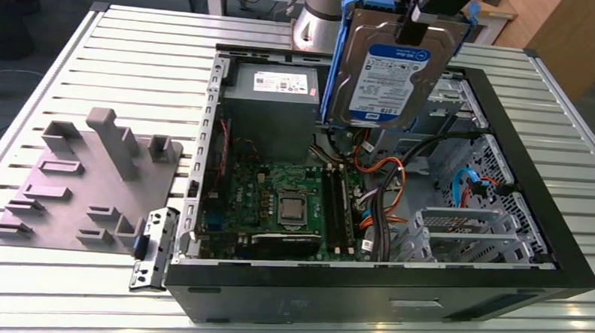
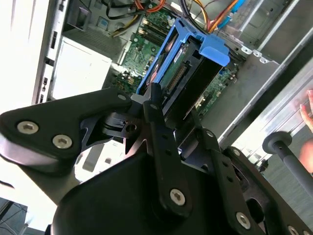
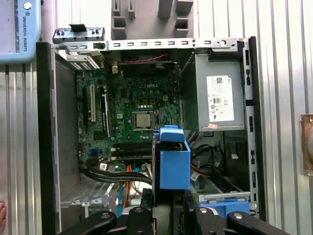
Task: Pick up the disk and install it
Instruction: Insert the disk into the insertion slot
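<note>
Directly below my gripper point(image 1: 416, 25), clamped at its upper edge, the disk point(image 1: 397, 73) hangs long axis downward over the open case point(image 1: 322, 297).

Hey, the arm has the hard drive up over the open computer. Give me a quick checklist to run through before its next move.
1. Grip: ok. The gripper is shut on the disk.
2. Disk clear of the case: ok. It hangs above the open interior.
3. Access: ok. The case side is open and the motherboard is exposed.
4. Cables: cannot tell. Orange and black ones lie loose below the disk; whether they block its slot is unclear.
5. Person's hand: ok. It is outside the case.
</note>
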Motion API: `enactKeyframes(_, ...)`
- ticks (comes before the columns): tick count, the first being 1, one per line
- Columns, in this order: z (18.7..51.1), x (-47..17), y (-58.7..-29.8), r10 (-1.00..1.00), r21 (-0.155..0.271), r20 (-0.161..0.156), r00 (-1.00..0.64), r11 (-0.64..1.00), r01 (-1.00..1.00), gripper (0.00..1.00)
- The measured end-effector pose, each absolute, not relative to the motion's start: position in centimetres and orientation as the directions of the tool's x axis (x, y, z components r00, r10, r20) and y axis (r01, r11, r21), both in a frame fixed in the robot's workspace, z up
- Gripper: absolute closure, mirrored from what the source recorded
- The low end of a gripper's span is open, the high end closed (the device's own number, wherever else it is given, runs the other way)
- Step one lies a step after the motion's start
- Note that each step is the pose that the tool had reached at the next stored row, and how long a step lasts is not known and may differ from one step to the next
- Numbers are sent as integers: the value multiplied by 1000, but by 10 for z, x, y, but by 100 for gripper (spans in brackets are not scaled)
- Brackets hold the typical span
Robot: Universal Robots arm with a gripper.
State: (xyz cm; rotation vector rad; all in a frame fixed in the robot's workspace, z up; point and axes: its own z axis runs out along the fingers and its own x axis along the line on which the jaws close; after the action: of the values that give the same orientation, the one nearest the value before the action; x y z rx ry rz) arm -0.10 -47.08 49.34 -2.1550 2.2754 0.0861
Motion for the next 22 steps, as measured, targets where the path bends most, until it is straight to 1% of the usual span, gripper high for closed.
enactKeyframes(14,493,-1,-527,-998,35,-42,-55,54,-998,65)
enactKeyframes(22,493,-1,-548,-998,35,-42,-55,54,-998,65)
